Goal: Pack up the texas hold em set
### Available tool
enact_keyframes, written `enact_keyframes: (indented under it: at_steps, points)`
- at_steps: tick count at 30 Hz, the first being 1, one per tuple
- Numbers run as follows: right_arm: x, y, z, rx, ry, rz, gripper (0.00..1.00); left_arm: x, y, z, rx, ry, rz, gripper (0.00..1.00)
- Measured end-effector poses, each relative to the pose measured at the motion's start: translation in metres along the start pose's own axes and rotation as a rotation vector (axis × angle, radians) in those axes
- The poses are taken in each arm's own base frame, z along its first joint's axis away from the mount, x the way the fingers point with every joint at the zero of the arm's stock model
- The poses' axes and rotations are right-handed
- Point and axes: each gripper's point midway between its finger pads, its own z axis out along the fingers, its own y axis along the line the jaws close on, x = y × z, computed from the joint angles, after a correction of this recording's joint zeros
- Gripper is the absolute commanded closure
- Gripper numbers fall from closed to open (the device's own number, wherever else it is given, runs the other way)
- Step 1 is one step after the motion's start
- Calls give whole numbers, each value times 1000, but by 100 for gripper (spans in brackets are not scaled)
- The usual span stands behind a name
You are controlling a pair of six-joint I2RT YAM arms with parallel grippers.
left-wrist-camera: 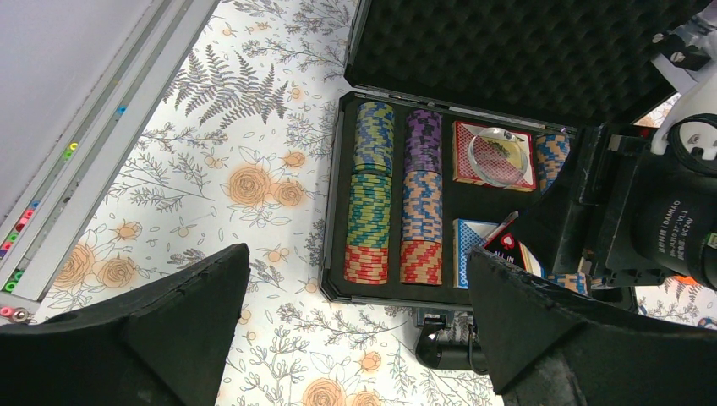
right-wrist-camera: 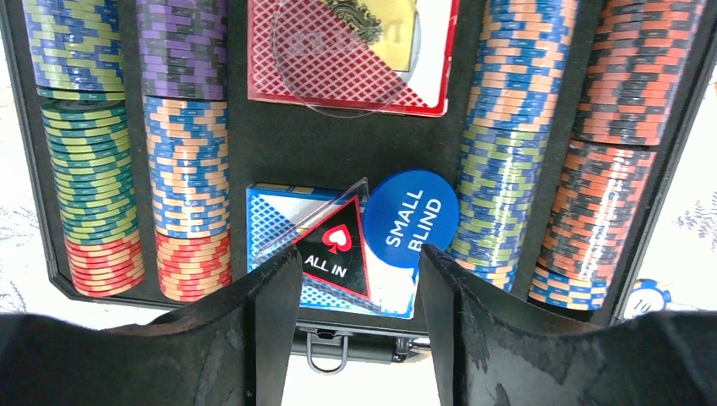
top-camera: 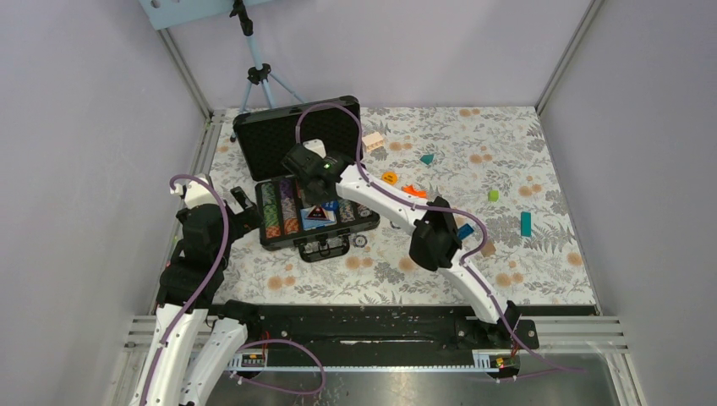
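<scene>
Here the right end effector (right-wrist-camera: pixel 359 264), half spread and empty, hovers over the open briefcase (top-camera: pixel 272 139) at the far left of the worktop (top-camera: pixel 524 262), where a careless descent could knock the loose ALL IN marker (right-wrist-camera: pixel 331 249) askew.

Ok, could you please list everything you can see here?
Briefcase: one, black, open, far left.
Poker chips: four rows, striped, in briefcase.
Card decks: two, red and blue, briefcase middle.
Disc: one, clear, on red deck.
All-in plaque: one, black triangle, on blue deck.
Small-blind disc: one, blue, beside plaque.
Loose chip: one, blue-white, table, briefcase front.
Toy blocks: several, teal, orange, green, table's right.
Tripod: one, light blue, behind table.
Left fingers: open, beside briefcase.
Right fingers: open, above plaque.
</scene>
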Motion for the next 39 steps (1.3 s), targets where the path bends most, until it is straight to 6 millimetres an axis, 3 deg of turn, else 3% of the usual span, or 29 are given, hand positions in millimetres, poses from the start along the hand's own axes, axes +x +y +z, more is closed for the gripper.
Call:
enact_keyframes:
  at_steps: [10, 14, 17, 20, 24, 26, 29, 34, 39]
  points:
    - [4, 3, 11, -12, 5, -7, 33, 0, 0, 0, 1, 0, 0, 1]
    - [20, -16, 15, 26, 36, -14, 30, 0, 0, 0, 1, 0, 0, 1]
    - [25, -41, 5, 55, 34, 2, 29, 0, 0, 0, 2, 1, 2, 1]
    - [20, -77, -18, 70, -3, 59, 24, 1, -1, 0, 2, 2, 3, 1]
    - [4, -132, -50, 97, -84, 165, 1, 1, -1, 0, 5, 3, 6, 1]
    - [-3, -157, -58, 120, -117, 209, 1, 1, -1, 0, 6, 3, 8, 1]
    - [5, -188, -58, 177, -124, 242, 0, 1, -1, 0, 6, 5, 8, 1]
    - [38, -214, -42, 245, -44, 239, 0, 2, -2, 2, 3, 10, 11, 1]
    - [41, -241, -36, 268, -20, 307, 1, 4, -2, 4, -2, 21, 16, 1]
